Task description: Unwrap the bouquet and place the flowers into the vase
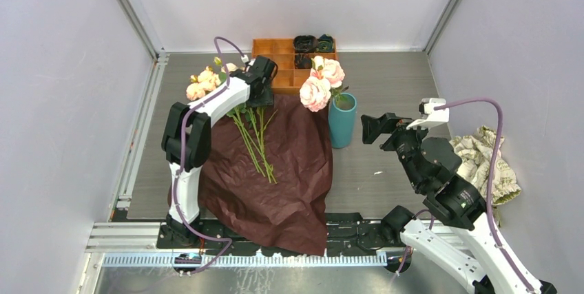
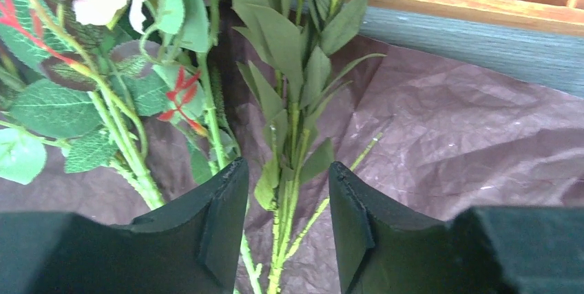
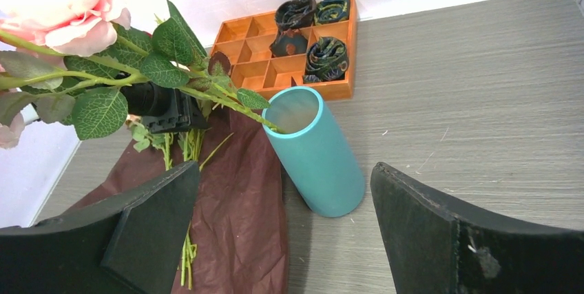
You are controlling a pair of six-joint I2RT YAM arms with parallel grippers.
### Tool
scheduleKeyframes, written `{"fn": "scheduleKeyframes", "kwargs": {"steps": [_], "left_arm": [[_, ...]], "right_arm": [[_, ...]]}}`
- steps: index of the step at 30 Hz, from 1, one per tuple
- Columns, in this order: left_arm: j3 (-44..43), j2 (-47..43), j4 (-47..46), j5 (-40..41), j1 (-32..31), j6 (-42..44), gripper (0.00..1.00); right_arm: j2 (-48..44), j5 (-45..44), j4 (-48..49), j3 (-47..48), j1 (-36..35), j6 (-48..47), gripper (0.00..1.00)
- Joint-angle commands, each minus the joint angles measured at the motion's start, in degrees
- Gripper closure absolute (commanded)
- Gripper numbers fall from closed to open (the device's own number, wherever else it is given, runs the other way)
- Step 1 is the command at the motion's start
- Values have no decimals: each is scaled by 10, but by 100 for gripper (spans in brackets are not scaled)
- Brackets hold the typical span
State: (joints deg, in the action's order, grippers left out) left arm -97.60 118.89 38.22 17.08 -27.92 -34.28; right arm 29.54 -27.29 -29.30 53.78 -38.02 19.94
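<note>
The bouquet lies unwrapped: its dark maroon paper (image 1: 289, 177) is spread flat, and several flowers (image 1: 203, 82) rest on it with long green stems (image 1: 255, 139). My left gripper (image 1: 260, 98) hangs over the upper stems. In the left wrist view, the left gripper (image 2: 288, 191) is open, its fingers on either side of a bunch of stems (image 2: 293, 170) without pinching them. The teal vase (image 1: 342, 120) stands upright at the paper's right edge and holds pink roses (image 1: 317, 87). Just right of it, my right gripper (image 1: 373, 130) is open and empty. The right wrist view shows the vase (image 3: 317, 156) ahead of the right gripper (image 3: 286, 170).
An orange compartment tray (image 1: 282, 60) with dark rosettes stands at the back, just behind the left gripper. A beige patterned cloth (image 1: 482, 163) lies bunched at the right, by the right arm. Grey walls with metal rails enclose the table on three sides.
</note>
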Motion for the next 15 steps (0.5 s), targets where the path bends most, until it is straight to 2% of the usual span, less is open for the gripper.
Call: {"fn": "scheduleKeyframes", "kwargs": {"steps": [1,3,7,15], "left_arm": [[-11,-6,-38,-36,-6,0,49],[-14,-4,-45,-45,-5,-1,41],[-37,17,-30,-43,-6,-4,39],[-73,62,-5,-32,-6,-6,54]], "right_arm": [[9,7,-3,10,2,11,1],[6,11,-6,13,2,11,1],[-4,19,-9,18,2,11,0],[-20,23,-17,19,2,11,1]]}}
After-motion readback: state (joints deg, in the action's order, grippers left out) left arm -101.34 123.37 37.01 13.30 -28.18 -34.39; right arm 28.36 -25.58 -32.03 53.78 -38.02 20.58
